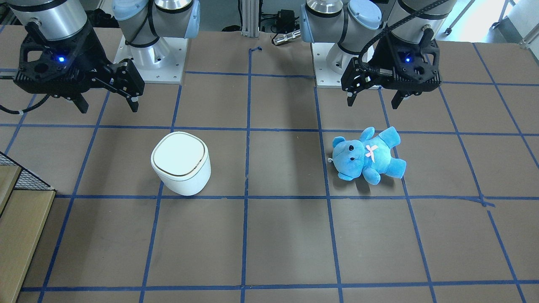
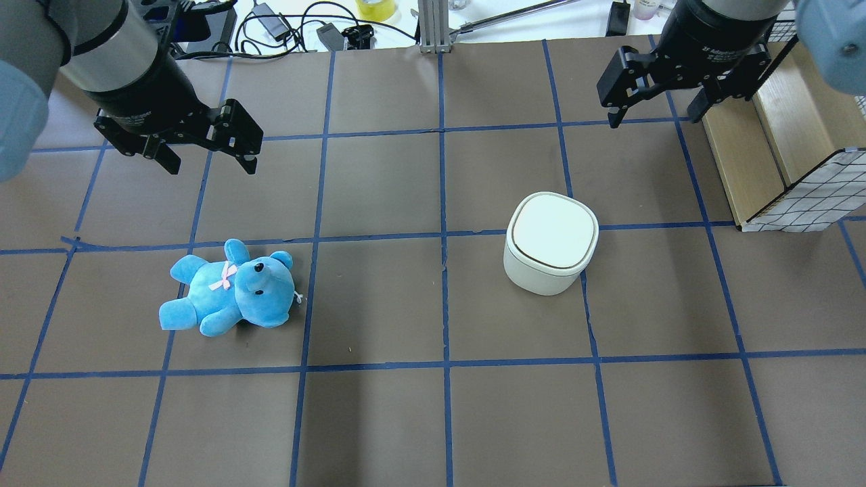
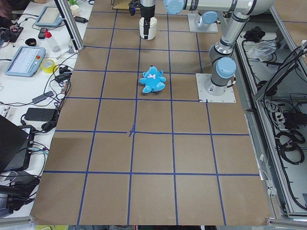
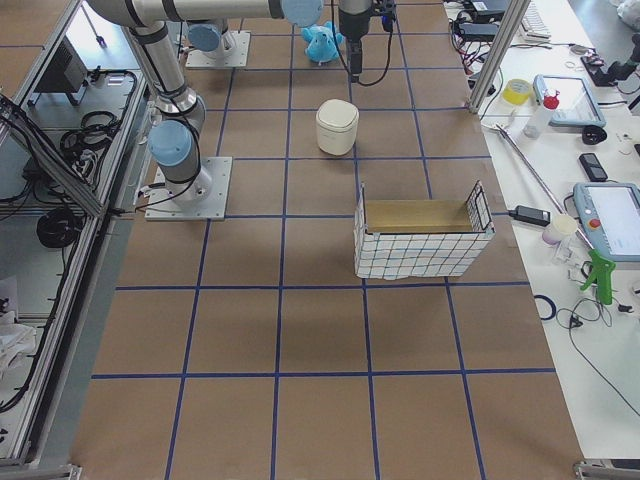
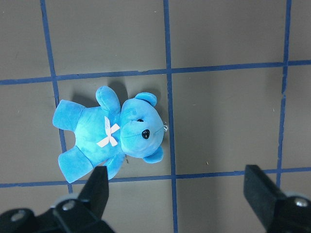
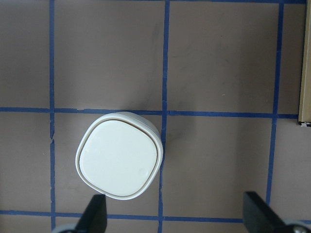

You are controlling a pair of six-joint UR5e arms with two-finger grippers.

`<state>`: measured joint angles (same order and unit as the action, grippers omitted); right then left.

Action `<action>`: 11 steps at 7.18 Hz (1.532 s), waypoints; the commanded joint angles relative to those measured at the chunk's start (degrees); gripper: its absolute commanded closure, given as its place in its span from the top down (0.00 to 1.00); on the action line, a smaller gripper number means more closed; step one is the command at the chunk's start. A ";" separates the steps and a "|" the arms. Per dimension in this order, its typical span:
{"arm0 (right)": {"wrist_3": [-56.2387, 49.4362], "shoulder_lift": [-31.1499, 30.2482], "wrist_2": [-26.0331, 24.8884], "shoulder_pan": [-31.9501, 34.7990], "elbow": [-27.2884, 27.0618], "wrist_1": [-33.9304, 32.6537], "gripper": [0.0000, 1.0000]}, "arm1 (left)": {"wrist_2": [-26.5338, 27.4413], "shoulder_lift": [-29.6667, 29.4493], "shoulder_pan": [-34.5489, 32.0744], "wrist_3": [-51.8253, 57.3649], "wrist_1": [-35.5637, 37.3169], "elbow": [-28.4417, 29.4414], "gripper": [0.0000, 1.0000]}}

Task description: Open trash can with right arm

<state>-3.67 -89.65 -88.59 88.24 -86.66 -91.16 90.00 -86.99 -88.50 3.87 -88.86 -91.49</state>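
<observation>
The white trash can (image 1: 181,162) stands upright on the brown table with its flat lid closed; it also shows in the overhead view (image 2: 551,240) and the right wrist view (image 6: 119,162). My right gripper (image 2: 655,115) hangs open and empty above the table, behind the can and clear of it; in the front-facing view it (image 1: 108,105) is at upper left. The can lies left of centre well below its fingers (image 6: 95,213). My left gripper (image 2: 211,164) is open and empty above the blue teddy bear (image 2: 230,287), which lies on its back (image 5: 112,131).
A wooden box with a wire-mesh side (image 2: 778,155) stands at the table's far edge, close to the right arm. Blue tape lines grid the table (image 2: 379,304). Cables and small items lie beyond the far edge (image 2: 298,20).
</observation>
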 commanded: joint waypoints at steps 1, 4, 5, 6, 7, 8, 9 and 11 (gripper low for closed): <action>0.07 0.00 0.00 0.00 0.00 0.02 1.00 | 0.00 -0.02 0.00 0.00 0.00 0.00 1.00; -0.02 0.00 -0.17 0.00 0.09 0.11 1.00 | 0.00 -0.02 0.00 0.00 0.00 0.00 1.00; -0.02 0.00 -0.09 0.00 0.09 0.54 1.00 | 0.00 -0.02 0.00 0.00 0.00 0.00 1.00; -0.02 0.00 0.00 0.00 0.09 1.85 1.00 | 0.00 -0.02 0.00 0.00 0.00 0.00 1.00; -0.02 0.00 0.00 0.00 0.09 1.95 1.00 | 0.00 -0.02 0.00 0.00 0.00 0.00 1.00; -0.02 -0.18 0.35 0.26 0.26 2.04 1.00 | 0.00 -0.02 0.00 0.00 0.00 0.00 1.00; 0.16 -0.09 4.35 0.35 0.26 2.39 1.00 | 0.00 -0.02 0.00 0.00 0.00 0.00 1.00; -0.19 0.35 5.71 0.61 -0.09 5.54 1.00 | 0.00 -0.02 0.00 0.00 0.00 0.00 1.00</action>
<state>-3.69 -89.53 -83.80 88.68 -86.52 -87.62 90.00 -87.01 -88.50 3.87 -88.86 -91.49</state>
